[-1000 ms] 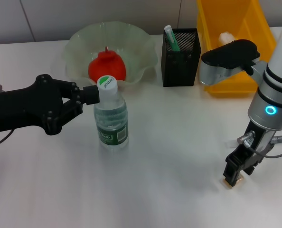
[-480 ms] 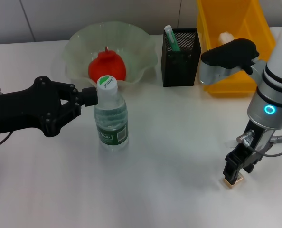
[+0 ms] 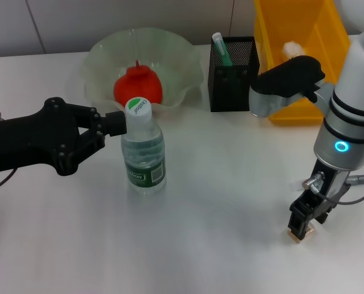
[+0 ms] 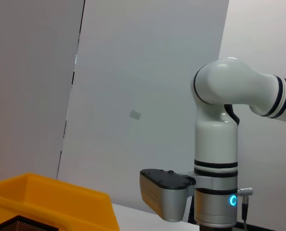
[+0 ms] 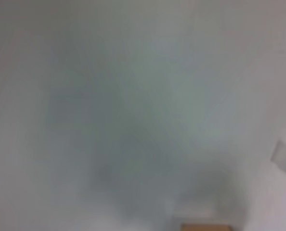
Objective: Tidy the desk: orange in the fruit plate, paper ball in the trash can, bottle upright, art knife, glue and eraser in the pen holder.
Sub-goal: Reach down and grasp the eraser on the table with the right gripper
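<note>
Head view gives you one of each: clear plastic bottle [image 3: 143, 150] upright, red-orange fruit [image 3: 138, 86] in the ruffled pale-green bowl [image 3: 182, 55], white paper ball [image 3: 291, 47] in the yellow bin [image 3: 292, 24], black mesh cup [image 3: 233, 73]. Your right gripper [image 3: 302, 228] is part open around the tan eraser [image 3: 299, 235] at the tabletop. Your left gripper [image 3: 111, 122] sits beside the bottle cap; it does not grip the cap. Right wrist view shows only the eraser's edge [image 5: 205, 226]. Left wrist view shows just bin [image 4: 56, 202], mesh cup and right arm [image 4: 215, 163].

The lettering on the bottle [image 3: 143, 153] cap reads C'estbon.
</note>
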Controlling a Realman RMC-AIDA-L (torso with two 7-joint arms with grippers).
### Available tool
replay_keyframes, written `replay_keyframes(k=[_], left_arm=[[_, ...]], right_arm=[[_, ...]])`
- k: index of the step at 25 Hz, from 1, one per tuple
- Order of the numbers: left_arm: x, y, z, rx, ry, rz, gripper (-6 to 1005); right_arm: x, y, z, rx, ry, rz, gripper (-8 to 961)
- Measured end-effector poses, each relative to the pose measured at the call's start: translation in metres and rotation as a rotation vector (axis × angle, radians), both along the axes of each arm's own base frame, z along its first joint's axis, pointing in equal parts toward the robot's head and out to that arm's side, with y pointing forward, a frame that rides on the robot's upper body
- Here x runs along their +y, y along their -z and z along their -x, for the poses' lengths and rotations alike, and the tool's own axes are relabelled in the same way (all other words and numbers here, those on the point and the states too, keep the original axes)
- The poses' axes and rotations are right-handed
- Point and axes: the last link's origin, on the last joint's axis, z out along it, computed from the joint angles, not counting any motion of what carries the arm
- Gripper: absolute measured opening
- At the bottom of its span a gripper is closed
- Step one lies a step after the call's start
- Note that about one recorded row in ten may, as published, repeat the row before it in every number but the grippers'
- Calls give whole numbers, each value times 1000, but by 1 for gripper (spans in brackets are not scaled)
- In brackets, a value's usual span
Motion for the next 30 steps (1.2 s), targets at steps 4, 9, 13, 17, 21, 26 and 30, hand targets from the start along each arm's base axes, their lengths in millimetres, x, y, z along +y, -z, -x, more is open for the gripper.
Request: replay_keyframes(k=[4,9,13,17,21,26,30], left_arm=[[0,0,0,0,-1,0,6],[0,0,1,2,2,-4,6],[0,0,0,-1,6,-8,6],[0,0,0,-3,6,-9,6],[-1,0,1,-5,5,-8,6],[-1,0,2,-9,-2,-5,6],[-1,0,3,-9,-4,-5,6]], right_arm=[[1,1,1,5,-7,1,518],[2,2,2,14,-14,2,518],[2,2,3,16,-15,2,518],[1,4,3,24,-8,10,518],[0,5,2,22,-3,16,518],[0,5,2,19,-1,20,519],[-1,6,0,16,6,24,519]])
